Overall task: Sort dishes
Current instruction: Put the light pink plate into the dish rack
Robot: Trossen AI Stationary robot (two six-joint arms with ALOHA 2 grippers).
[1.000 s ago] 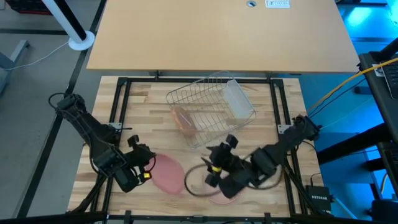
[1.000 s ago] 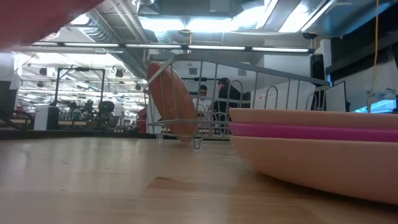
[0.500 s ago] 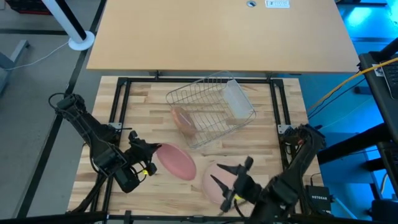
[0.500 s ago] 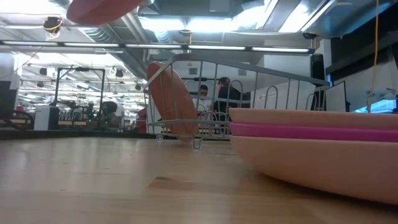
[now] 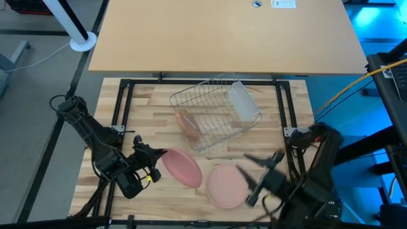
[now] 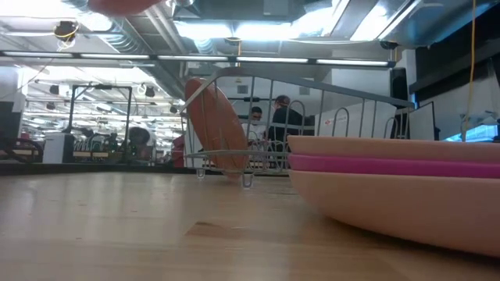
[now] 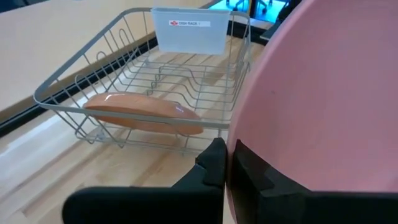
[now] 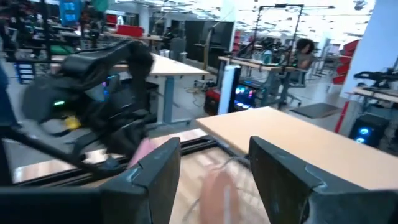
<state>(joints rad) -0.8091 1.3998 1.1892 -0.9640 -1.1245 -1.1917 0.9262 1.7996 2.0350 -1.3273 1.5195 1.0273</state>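
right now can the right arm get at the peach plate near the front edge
Probably yes: the right hand is open and empty beside the peach plate, whose top is bare. The left hand holds the pink plate off to the side.

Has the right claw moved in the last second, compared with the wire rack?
Yes. In the high view the right claw has pulled back from the plate stack toward the table's right front corner, farther from the wire rack.

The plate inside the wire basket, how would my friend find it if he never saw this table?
Start at the silver wire rack in the middle of the wooden table. Inside it, a tan-brown plate stands on its edge, leaning between the wires. It is the only plate in the rack; the others are outside it, nearer the arms.
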